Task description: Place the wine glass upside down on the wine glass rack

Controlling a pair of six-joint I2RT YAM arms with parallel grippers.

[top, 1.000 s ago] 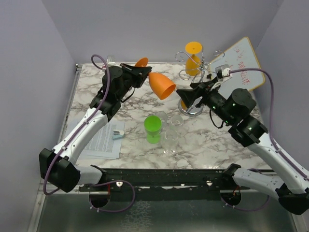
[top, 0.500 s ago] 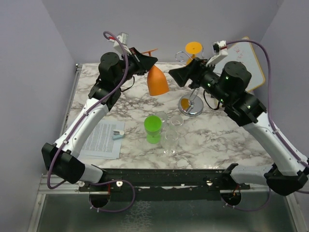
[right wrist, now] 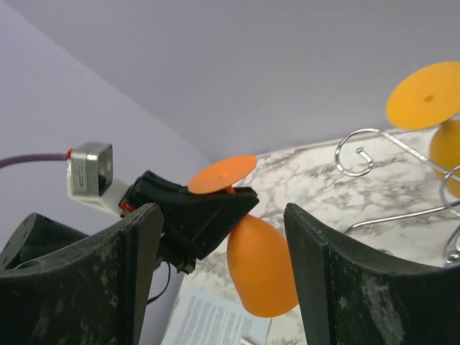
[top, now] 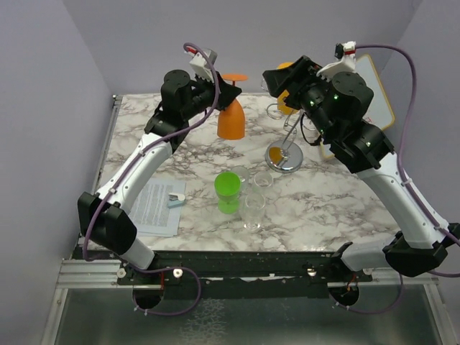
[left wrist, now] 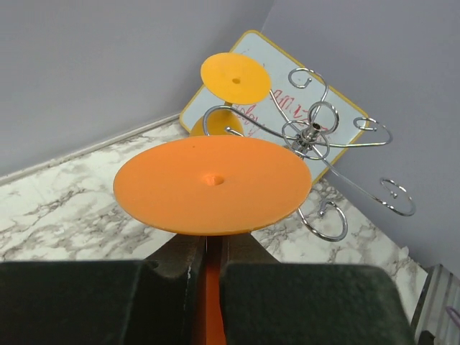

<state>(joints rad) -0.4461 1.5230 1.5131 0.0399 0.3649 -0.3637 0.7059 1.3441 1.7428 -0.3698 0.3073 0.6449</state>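
Observation:
My left gripper (top: 227,94) is shut on the stem of an orange wine glass (top: 231,122) and holds it upside down above the table, foot up, left of the rack. In the left wrist view the foot (left wrist: 213,183) fills the middle, with the stem between the jaws of that gripper (left wrist: 208,266). The silver wire rack (top: 286,140) stands on its disc base (top: 284,159); its curled arms (left wrist: 314,136) lie just beyond the foot. A second orange glass (top: 288,90) hangs on the rack. My right gripper (top: 277,77) is open and empty, raised by the rack's top, facing the held glass (right wrist: 262,266).
A green cup (top: 228,191) and several clear glasses (top: 255,201) stand at the table's middle front. A printed sheet (top: 154,207) with a small object on it lies front left. A tilted whiteboard (top: 370,93) leans at the back right behind the rack.
The left arm has turned the orange glass from tilted sideways to fully upside down. The right gripper has risen a little, by the rack's top.

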